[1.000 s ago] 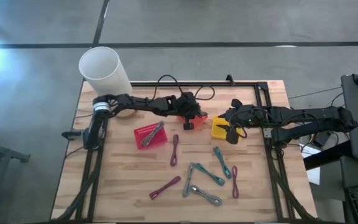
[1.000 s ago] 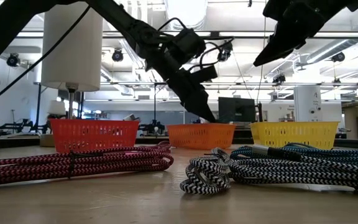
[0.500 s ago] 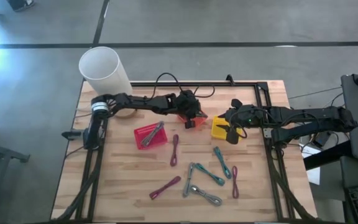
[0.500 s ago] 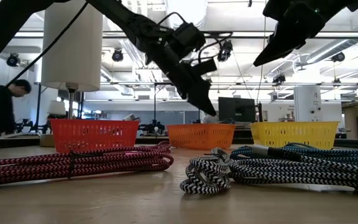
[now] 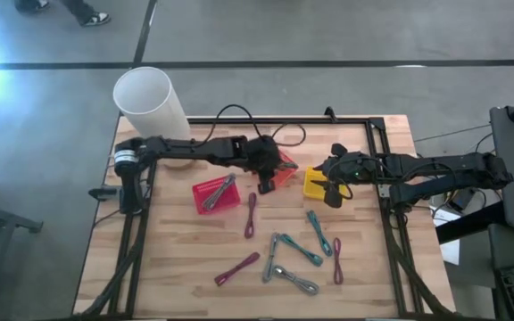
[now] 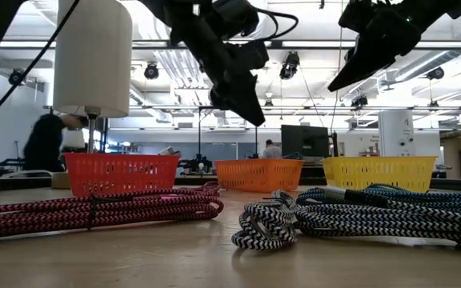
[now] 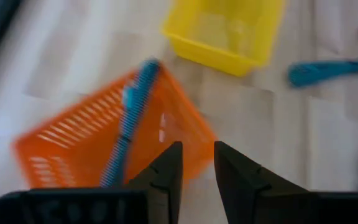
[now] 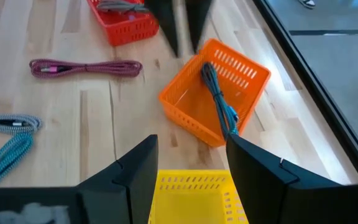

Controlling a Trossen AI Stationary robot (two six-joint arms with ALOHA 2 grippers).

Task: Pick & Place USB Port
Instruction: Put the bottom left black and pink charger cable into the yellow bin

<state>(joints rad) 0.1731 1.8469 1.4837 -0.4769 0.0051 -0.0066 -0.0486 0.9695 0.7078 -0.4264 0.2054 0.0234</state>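
L gripper narrow gap, empty, above orange basket edge, R gripper wide.

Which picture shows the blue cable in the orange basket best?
The right wrist view: the blue cable lies clearly across the orange basket. The left wrist view shows it blurred, and the high and low views hardly show it at all.

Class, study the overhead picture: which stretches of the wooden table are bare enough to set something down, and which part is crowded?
Bare wood lies along the near-left of the table, below the red basket, and far right behind the yellow basket. It is crowded mid-table near the cable bundles and around the orange basket, where the left gripper hangs.
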